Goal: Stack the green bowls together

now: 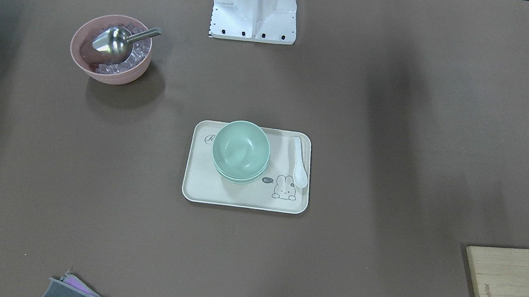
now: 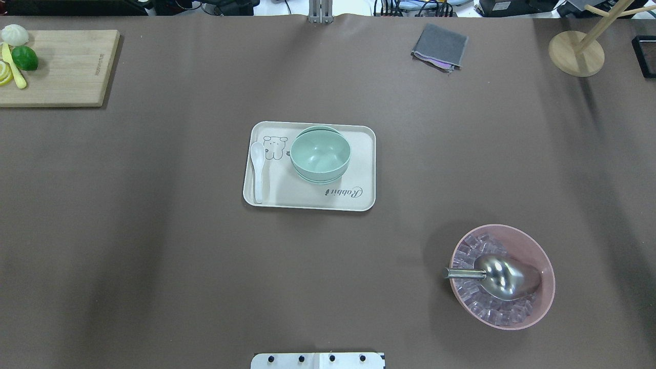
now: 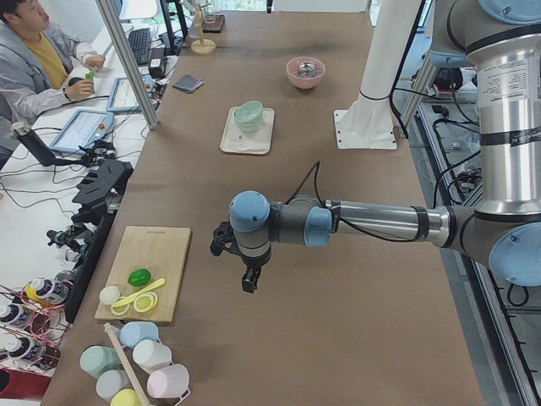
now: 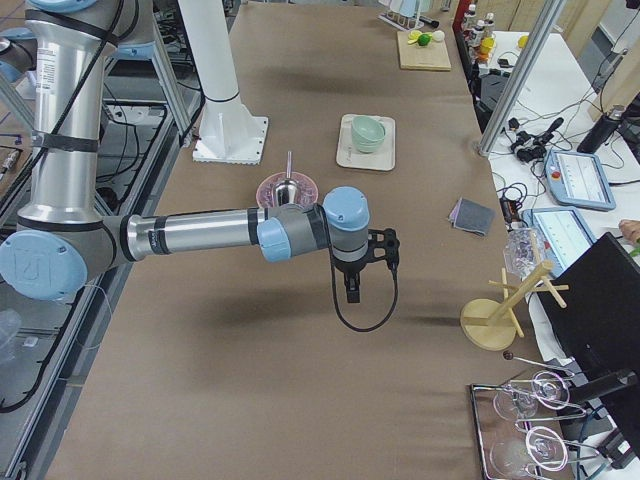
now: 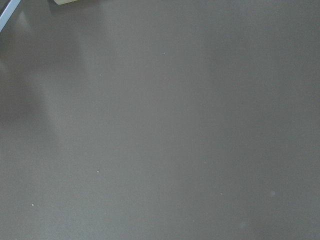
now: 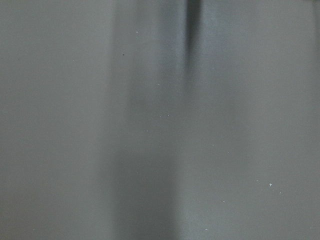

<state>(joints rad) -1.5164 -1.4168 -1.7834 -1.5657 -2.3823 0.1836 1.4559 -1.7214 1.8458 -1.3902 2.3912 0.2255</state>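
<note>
Both left end effector (image 3: 248,284) and right end effector (image 4: 350,292), openness unclear, hang far from nested green bowls (image 1: 241,151).

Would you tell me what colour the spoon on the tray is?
The spoon is white; clearest in overhead exterior view.

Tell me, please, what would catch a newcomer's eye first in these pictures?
The green bowls sit nested in one stack on a cream tray in the middle, with a white spoon lying beside them. Nearer the robot's right, a pink bowl holds clear cubes and a metal scoop. Both arms reach out sideways, with the left tool and right tool hanging above the tabletop.
</note>
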